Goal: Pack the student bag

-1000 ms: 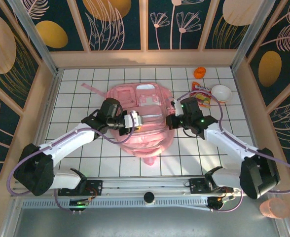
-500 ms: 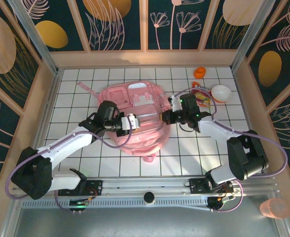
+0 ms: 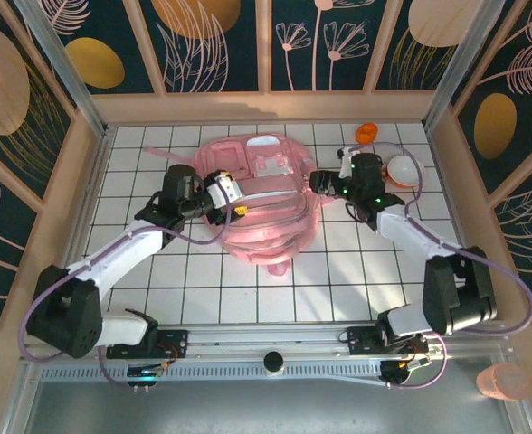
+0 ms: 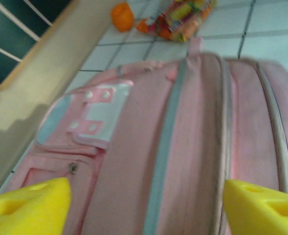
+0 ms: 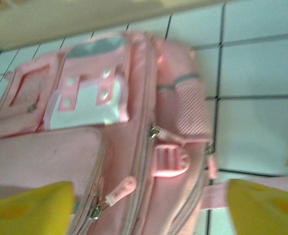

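A small orange object (image 3: 366, 133) sat near the far edge of the white-tiled counter (image 3: 157, 271). A white bowl (image 3: 405, 168) stood close by, beside a colourful snack packet (image 4: 183, 13).

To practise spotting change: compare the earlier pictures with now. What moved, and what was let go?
The student bag slid toward the far edge of the table. Both the left pincer and right pincer opened and let it go. The white bowl and the orange item stayed put.

Overhead, close wrist views; shared student bag (image 3: 264, 226)
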Controlling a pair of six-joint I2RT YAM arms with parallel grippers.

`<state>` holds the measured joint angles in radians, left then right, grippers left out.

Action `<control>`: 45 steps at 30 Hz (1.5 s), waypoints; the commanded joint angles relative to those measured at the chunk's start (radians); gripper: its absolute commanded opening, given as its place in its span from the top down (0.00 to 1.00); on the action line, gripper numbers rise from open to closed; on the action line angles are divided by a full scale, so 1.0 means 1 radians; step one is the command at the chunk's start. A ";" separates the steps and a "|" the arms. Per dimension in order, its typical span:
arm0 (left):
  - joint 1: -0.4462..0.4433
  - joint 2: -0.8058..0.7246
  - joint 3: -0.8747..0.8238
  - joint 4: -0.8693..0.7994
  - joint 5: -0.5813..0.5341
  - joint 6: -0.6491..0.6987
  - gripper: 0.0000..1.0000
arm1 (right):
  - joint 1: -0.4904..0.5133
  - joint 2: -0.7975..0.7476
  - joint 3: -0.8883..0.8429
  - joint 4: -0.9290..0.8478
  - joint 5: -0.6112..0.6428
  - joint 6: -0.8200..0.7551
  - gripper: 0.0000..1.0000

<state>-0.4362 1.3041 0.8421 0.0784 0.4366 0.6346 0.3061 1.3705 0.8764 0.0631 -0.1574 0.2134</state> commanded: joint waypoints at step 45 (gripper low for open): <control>0.404 0.215 -0.631 1.242 -0.768 -0.754 0.01 | -0.346 0.186 -0.648 1.233 0.108 -0.198 0.01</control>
<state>-0.0380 1.5211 0.2142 1.3182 -0.3584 -0.0883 -0.0330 1.5558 0.2169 1.2469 -0.0685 0.0063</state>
